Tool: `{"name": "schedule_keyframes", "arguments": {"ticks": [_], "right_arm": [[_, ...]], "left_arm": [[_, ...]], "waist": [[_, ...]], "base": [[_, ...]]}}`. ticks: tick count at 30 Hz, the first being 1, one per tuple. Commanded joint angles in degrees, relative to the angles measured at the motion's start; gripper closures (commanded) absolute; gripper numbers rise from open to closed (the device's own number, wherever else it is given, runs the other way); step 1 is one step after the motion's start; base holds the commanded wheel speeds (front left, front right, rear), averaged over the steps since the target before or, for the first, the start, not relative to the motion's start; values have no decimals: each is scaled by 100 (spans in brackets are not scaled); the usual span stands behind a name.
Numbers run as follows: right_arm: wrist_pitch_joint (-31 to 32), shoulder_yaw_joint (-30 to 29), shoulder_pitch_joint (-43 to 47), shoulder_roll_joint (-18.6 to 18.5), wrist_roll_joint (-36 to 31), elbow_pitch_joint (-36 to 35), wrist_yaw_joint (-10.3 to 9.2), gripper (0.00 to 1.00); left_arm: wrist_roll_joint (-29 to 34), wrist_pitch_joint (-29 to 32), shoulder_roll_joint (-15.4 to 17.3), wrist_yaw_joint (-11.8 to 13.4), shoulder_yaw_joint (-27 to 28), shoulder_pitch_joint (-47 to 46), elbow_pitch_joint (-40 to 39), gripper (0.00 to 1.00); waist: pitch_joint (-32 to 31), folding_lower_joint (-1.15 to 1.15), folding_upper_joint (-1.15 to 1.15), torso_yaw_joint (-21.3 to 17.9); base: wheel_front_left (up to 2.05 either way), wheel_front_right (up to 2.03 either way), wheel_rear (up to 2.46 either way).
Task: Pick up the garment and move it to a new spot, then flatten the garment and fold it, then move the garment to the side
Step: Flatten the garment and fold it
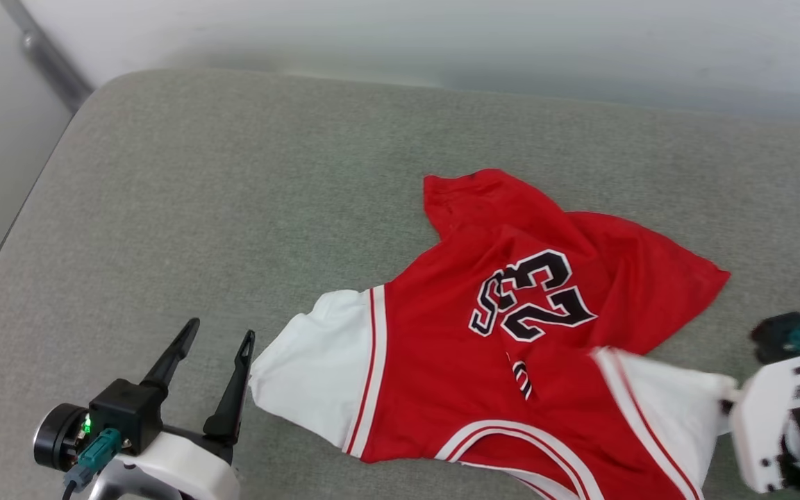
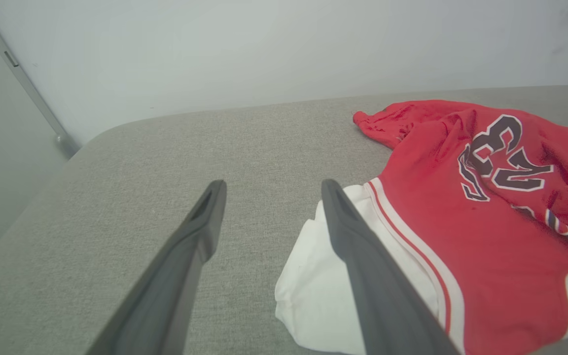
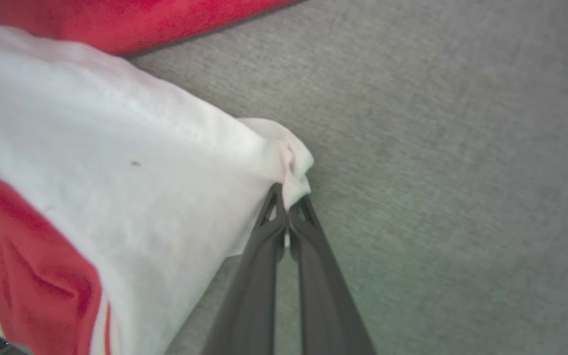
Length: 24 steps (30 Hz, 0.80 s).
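Garment [image 1: 455, 361] lies rumpled on the grey cushion [image 1: 233, 173], number side up. The right gripper [image 3: 288, 199] has its jaws clamped on the corner of one white sleeve [image 3: 116, 148]. The left gripper [image 1: 223, 330] has its jaws wide apart, just beside the other sleeve's edge.

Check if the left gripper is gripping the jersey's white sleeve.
No, the left gripper stands open beside the red jersey, with bare grey cushion showing between its jaws.
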Motion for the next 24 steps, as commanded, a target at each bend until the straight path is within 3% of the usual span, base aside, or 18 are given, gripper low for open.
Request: {"name": "schedule_keyframes", "arguments": {"ticks": [1, 9, 13, 24], "right_arm": [[-4, -189, 155, -122, -139, 153, -27, 100], [-67, -1507, 714, 180, -447, -565, -18, 100], [-14, -1755, 897, 304, -544, -855, -18, 100], [194, -2087, 1140, 656, -991, -1427, -18, 100]], "left_arm": [[-37, 35, 19, 12, 12, 62, 4, 0], [-332, 684, 254, -60, -1, 315, -113, 0], [-497, 1087, 364, -75, 16, 396, -239, 0], [-1008, 3109, 846, -47, -160, 628, -813, 0]], "waist": [[-79, 0, 0, -113], [-185, 0, 0, -542], [-166, 0, 0, -665], [-54, 0, 0, -967]], "base": [[0, 0, 0], [0, 0, 0], [0, 0, 0], [0, 0, 0]]}}
